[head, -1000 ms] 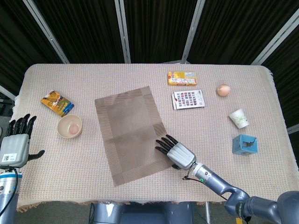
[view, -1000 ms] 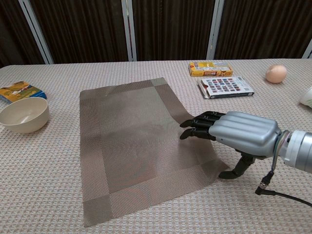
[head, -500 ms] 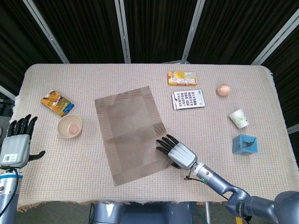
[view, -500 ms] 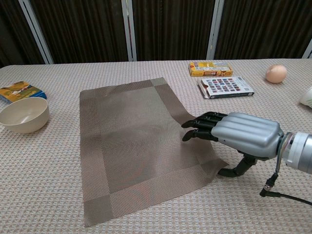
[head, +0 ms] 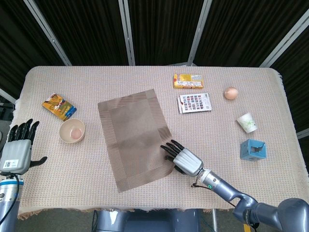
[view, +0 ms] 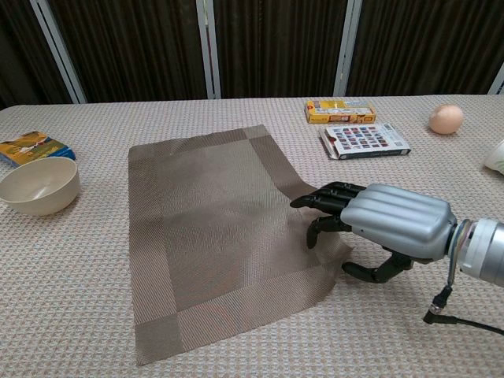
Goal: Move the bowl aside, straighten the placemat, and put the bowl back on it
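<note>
1. Since a moment ago, my right hand (view: 386, 228) has curled its fingers (view: 323, 227) down onto the placemat (view: 213, 236), and the thumb has slid under the near right corner. That corner now lifts up a little and looks bent.
2. It looks like a pinch on the mat's edge, fingers on top and thumb below. I cannot tell how tight it is.
3. My left hand (head: 18, 147) sits at the table's 8 o'clock edge. Its fingers are spread apart and it holds nothing.
4. The bowl (head: 72, 130) is off the mat now. It sits at about 9 o'clock from the mat, near the left hand, with something round and pinkish inside. So I think the mat-fixing step is the one going on.
5. The mat is not straight yet. Seen from above, its long sides lean toward 11 o'clock.
6. What could go wrong:
   - If I turn the mat too fast, the thin edge may slip out of the pinch.
   - If I lift too high, the corner could fold over and stay creased.
   - If I swing too far toward 9 o'clock, the mat's far side could bump the bowl.
   - The tablecloth (head: 145, 77) looks rough, so the mat might drag and wrinkle.
</note>
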You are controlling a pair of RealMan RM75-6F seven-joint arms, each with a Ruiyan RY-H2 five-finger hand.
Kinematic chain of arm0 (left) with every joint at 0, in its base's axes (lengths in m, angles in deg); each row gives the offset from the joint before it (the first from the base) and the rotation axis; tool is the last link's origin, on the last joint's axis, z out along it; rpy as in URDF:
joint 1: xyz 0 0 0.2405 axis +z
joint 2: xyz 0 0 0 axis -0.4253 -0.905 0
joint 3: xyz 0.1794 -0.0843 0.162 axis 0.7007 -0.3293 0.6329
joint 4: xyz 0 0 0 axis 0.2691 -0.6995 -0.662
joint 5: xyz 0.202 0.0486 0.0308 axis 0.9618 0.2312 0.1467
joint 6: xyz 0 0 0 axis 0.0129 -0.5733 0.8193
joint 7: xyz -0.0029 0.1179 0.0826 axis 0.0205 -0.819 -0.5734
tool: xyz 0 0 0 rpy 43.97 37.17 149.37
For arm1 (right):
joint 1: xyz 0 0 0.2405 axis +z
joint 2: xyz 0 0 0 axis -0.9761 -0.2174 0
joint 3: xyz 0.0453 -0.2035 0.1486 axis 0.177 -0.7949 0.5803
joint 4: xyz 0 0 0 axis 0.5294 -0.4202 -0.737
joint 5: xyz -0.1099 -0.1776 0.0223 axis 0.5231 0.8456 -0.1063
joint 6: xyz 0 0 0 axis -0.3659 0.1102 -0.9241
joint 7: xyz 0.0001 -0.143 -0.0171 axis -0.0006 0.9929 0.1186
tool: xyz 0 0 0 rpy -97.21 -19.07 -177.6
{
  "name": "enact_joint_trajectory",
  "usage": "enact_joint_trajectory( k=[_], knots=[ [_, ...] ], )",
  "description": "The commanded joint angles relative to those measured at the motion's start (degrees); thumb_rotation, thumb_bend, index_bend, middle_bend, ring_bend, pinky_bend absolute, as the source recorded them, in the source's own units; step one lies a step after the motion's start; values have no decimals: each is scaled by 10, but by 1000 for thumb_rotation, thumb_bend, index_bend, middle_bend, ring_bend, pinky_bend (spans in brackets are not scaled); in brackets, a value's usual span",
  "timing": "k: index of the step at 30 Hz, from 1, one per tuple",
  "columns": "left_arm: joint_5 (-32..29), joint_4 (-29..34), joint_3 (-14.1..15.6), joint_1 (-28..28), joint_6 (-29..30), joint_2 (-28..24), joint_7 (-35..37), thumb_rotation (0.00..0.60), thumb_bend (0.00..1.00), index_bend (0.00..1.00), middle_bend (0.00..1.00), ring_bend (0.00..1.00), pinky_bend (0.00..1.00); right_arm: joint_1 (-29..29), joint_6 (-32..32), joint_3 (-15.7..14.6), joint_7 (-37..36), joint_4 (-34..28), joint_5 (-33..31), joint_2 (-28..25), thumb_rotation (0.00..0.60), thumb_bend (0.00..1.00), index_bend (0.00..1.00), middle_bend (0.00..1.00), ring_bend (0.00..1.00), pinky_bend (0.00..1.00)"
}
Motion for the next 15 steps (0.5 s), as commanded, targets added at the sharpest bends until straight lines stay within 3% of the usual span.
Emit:
enact_joint_trajectory(
  k=[1,3,15],
  knots=[
    [0,1,1,0,-1,-1,1,600,0,0,0,0,0,-2,10,-3,-9,5,4,3,600,420,737,30,0,0],
    [0,1,1,0,-1,-1,2,600,0,0,0,0,0,-3,18,-6,-13,10,7,5,600,429,792,46,0,0],
    [2,4,3,0,-5,-4,5,600,0,0,0,0,0,-29,120,-36,-45,-6,49,-47,600,424,798,73,0,0]
  ],
)
